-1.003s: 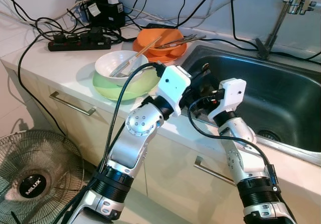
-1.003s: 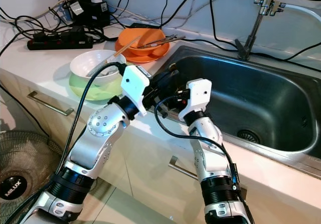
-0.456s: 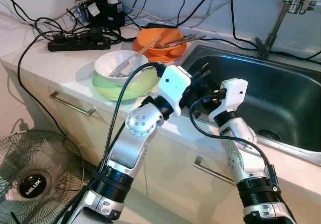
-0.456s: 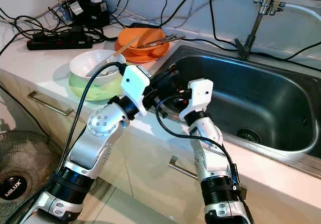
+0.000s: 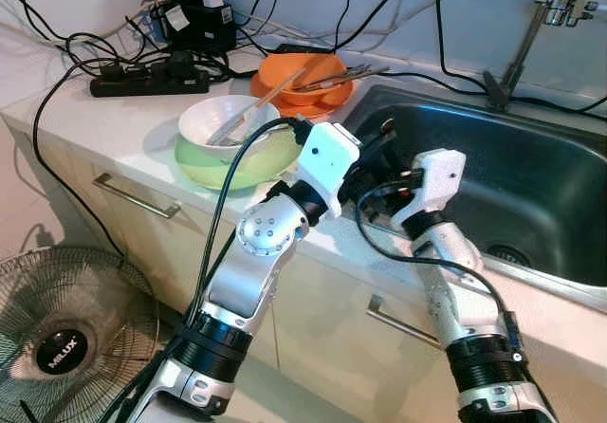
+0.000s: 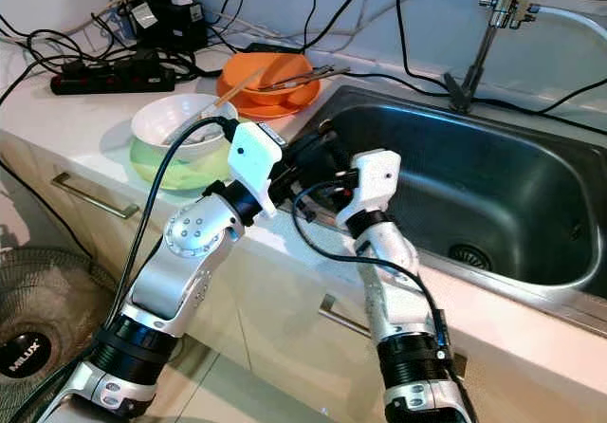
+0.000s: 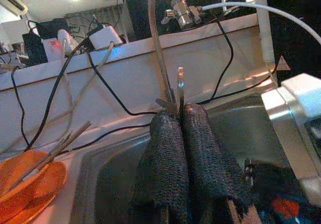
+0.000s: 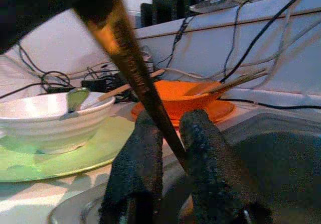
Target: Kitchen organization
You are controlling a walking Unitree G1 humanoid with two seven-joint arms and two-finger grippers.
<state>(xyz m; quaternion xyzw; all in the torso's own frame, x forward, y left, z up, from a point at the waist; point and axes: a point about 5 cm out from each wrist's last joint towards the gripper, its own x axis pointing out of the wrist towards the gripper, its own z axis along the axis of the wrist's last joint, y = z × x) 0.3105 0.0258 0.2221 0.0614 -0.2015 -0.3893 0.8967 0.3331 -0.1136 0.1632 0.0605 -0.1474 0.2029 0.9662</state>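
Observation:
Both grippers meet over the sink's (image 5: 531, 191) near-left corner. My left gripper (image 7: 180, 116) is shut on a thin chopstick (image 7: 179, 81), whose tip pokes out past the fingertips. That dark, gold-tinted chopstick (image 8: 134, 66) runs slanting down between the fingers of my right gripper (image 8: 168, 133), which close on it. In the left eye view the left gripper (image 5: 377, 150) and right gripper (image 5: 381, 193) face each other, nearly touching. A white bowl (image 5: 228, 118) with a spoon rests on a green plate (image 5: 242, 165). Behind it is an orange bowl (image 5: 305, 70) holding more chopsticks.
A faucet (image 5: 531, 34) stands behind the steel sink. A black power strip (image 5: 150, 83) and tangled cables lie at the counter's back left. Below the counter are drawer handles (image 5: 137, 196), and a floor fan (image 5: 66, 333) stands at the lower left.
The right gripper has barely moved. The left arm and the dishes have stayed put.

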